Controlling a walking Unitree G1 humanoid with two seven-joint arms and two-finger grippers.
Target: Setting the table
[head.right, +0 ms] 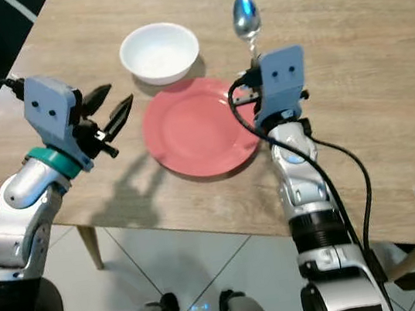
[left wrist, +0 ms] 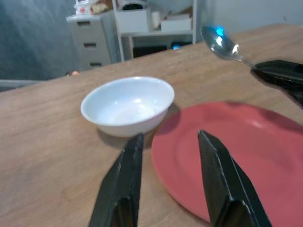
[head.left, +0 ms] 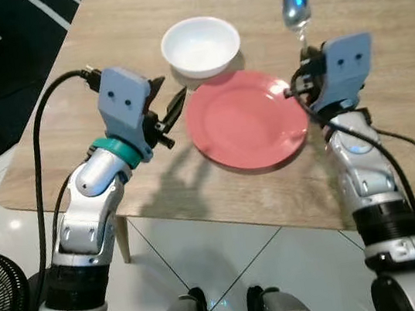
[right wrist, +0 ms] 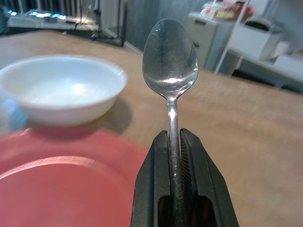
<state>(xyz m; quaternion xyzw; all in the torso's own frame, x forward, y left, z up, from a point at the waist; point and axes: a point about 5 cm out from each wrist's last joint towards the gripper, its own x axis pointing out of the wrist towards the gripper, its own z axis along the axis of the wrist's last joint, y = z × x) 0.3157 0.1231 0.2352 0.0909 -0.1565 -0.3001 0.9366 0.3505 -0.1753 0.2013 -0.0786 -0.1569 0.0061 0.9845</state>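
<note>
Spoon (right wrist: 170,71) pinched by right fingers (right wrist: 151,189), bowl (head.left: 200,45) empty

On the table (head.left: 95,31) the plate (head.left: 245,122) lies nearest the robot, the bowl (head.left: 200,45) just behind it toward the left, seemingly touching its rim, and the spoon (head.left: 296,8) raised to the right.

Table (head.left: 381,59) with two dishes
A red plate (head.left: 245,121) lay near its front edge; a white bowl (head.left: 200,45) sat just beyond, slightly to the left.
</note>
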